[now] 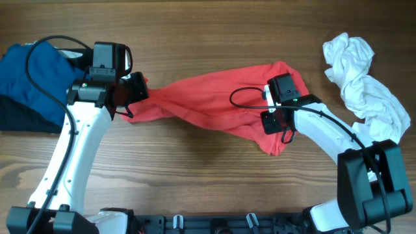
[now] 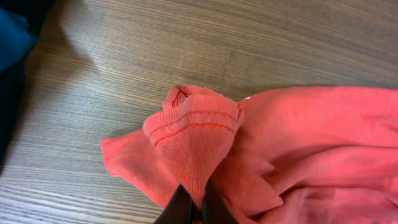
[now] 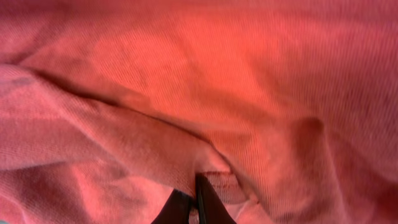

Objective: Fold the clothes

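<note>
The red T-shirt (image 1: 208, 104) lies bunched and stretched across the table's middle. My left gripper (image 1: 130, 97) is shut on a hemmed fold at the shirt's left end; the left wrist view shows the red T-shirt (image 2: 193, 134) pinched between the gripper's black fingers (image 2: 194, 205). My right gripper (image 1: 281, 123) is shut on the shirt's right part; the right wrist view is filled with the red T-shirt (image 3: 205, 93), a fold caught between the gripper's fingers (image 3: 194, 202). No lettering shows.
A crumpled white garment (image 1: 361, 81) lies at the far right. A blue garment (image 1: 29, 75) over a black one (image 1: 19, 117) lies at the far left edge. Bare wooden table (image 1: 195, 169) runs along the front.
</note>
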Action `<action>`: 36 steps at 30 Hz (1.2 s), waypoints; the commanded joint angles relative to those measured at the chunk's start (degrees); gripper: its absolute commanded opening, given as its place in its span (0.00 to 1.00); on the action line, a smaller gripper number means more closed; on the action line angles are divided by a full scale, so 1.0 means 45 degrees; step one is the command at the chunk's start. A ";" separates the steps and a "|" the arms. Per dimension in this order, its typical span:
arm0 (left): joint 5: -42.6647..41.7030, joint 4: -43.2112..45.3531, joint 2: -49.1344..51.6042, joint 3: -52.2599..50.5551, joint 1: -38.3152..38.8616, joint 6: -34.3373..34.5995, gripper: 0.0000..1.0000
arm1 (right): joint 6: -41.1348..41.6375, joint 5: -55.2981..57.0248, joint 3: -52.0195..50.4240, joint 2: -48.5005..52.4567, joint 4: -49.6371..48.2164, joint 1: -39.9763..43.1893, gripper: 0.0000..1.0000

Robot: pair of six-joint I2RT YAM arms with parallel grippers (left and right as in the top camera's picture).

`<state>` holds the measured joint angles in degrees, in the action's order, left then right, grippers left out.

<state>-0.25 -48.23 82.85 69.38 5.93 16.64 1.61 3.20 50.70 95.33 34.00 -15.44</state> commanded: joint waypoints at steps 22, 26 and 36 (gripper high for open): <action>0.0126 0.0044 -0.9709 0.3526 -0.0967 0.0073 0.04 | 0.1637 0.5673 1.2915 -0.9330 0.8019 0.0364 0.04; -0.0515 -0.0102 -0.8063 0.3502 -0.0967 0.0068 0.04 | 0.1258 0.5673 1.2886 -0.7286 0.8155 0.0364 0.04; -0.1588 0.5838 0.2506 0.4614 -0.1035 -0.1598 0.04 | 0.0782 0.1938 1.3692 0.2356 0.4512 0.2642 0.04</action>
<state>-5.93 -25.74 88.01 85.17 2.07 15.00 5.52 16.91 108.86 103.46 56.03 -7.84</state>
